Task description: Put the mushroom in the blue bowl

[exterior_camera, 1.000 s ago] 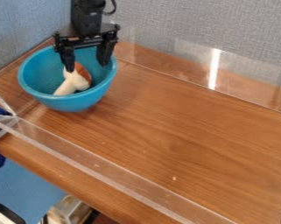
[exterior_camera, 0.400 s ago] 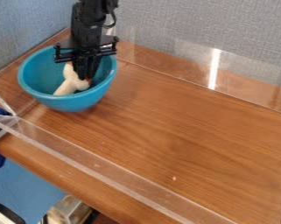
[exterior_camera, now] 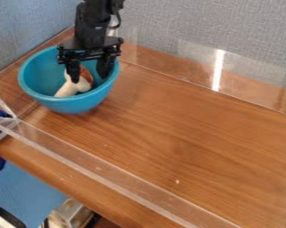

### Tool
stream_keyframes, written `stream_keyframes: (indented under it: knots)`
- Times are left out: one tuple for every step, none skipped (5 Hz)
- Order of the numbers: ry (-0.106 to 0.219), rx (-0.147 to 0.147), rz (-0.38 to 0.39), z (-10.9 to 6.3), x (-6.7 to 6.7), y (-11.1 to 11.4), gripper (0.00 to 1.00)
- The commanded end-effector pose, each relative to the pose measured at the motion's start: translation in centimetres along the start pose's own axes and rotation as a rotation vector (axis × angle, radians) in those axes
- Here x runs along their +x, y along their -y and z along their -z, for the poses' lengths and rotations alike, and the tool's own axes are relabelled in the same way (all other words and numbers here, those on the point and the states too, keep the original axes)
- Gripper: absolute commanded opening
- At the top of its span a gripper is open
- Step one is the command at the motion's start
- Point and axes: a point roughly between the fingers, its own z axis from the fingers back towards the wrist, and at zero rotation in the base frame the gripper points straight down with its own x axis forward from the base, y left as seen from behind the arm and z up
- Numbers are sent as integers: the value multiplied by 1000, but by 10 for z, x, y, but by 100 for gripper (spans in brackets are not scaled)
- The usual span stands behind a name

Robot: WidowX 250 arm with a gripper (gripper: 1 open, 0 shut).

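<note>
Wooden table (exterior_camera: 181, 125), blue bowl (exterior_camera: 44, 93) atop

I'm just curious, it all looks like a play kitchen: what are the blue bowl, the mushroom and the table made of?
The blue bowl looks like glossy plastic: smooth, plain, with shiny highlights. The mushroom seems a matte plastic or rubbery toy; too small to tell. The table appears to be varnished wood, showing grain and reflections.

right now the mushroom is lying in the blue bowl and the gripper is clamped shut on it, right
Not quite. The mushroom is lying in the blue bowl, but the gripper is not clamped on it: its fingers stand spread apart above the mushroom, open. The camera view shows the gap between them.
</note>
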Motion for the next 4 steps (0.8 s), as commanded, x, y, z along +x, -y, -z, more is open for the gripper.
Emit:
stream_keyframes:
  knots:
    - [35,-27,-2,-12,4,4,0]
    - [35,-23,-5,-10,3,3,0]
    - [39,-18,-4,-12,3,3,100]
    - [42,-13,-3,-13,3,3,100]
